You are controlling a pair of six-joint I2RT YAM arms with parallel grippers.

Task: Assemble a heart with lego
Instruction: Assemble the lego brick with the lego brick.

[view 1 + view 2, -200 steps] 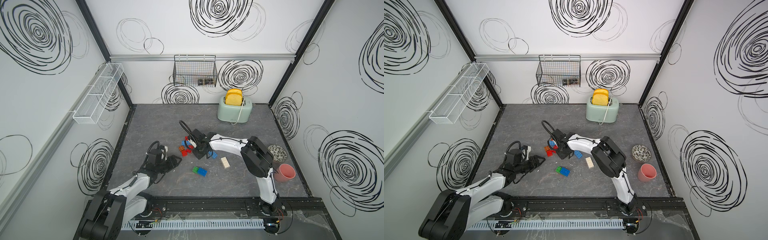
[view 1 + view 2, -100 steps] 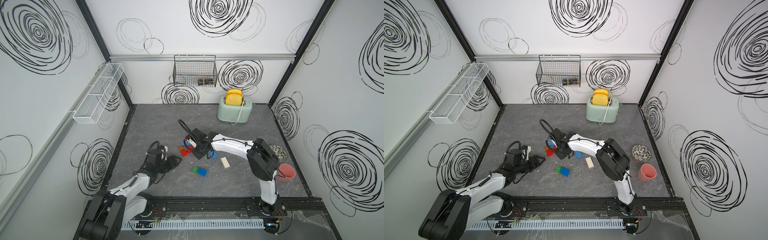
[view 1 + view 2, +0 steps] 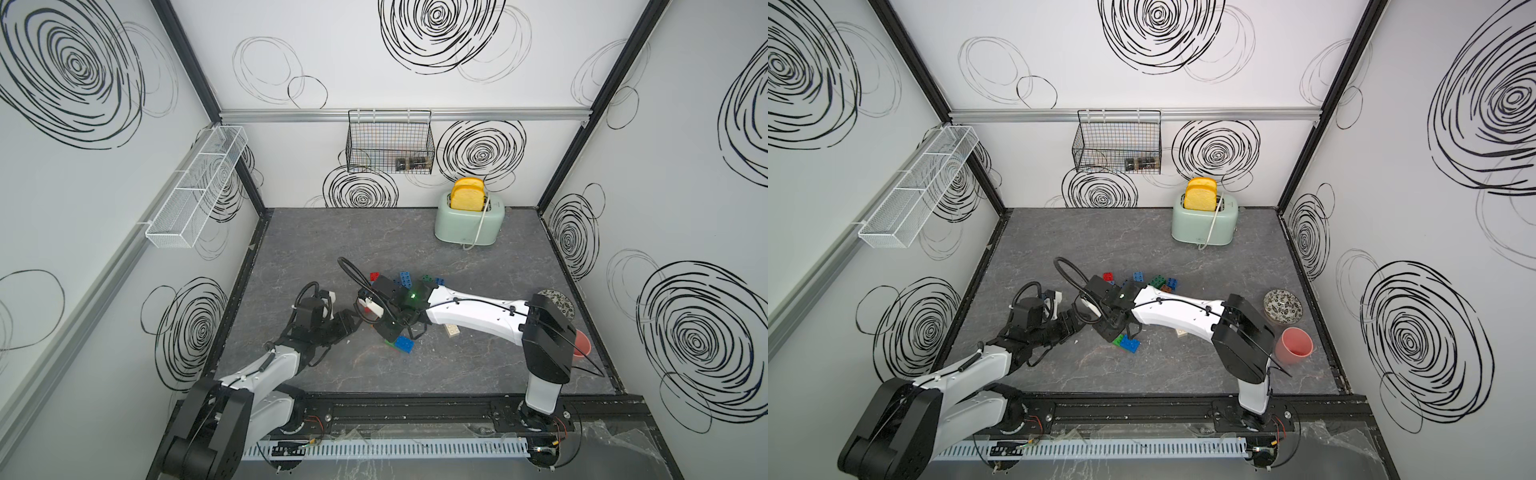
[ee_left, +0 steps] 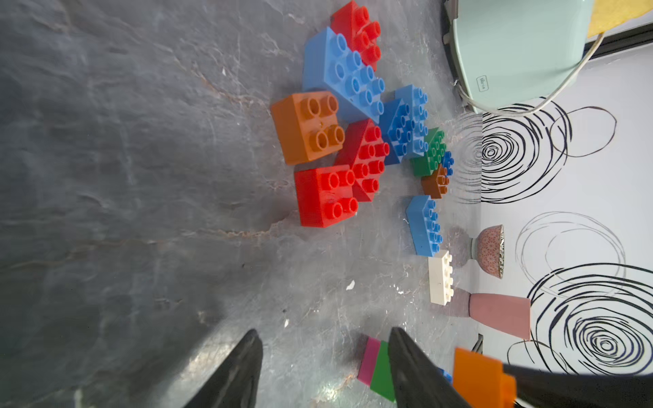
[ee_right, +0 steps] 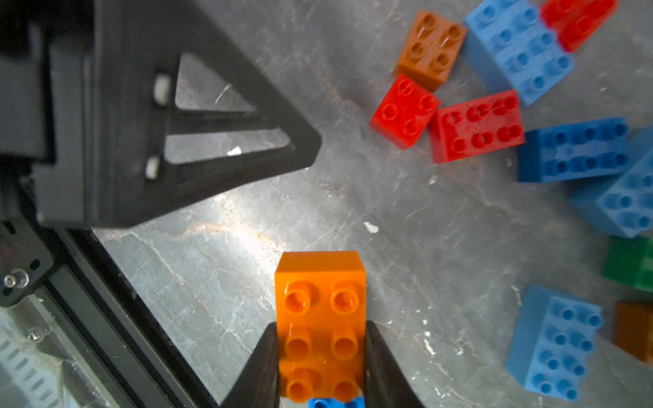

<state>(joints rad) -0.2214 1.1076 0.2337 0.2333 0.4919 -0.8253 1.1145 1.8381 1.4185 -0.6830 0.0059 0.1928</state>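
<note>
Gripping an orange brick (image 5: 319, 282), the right gripper (image 5: 321, 328) hovers over the blue-green stack (image 3: 402, 344); next likely aligning studs; left gripper (image 4: 324, 335) gapes empty.

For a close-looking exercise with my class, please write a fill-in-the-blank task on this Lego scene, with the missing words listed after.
1. The right gripper is shut on an ____ brick.
2. The left gripper has its jaws ____ and holds nothing.
3. The slices standing in the mint toaster are ____ in colour.
4. The cup beside the patterned bowl is ____ in colour.
Missing words: orange; open; yellow; pink.
</note>
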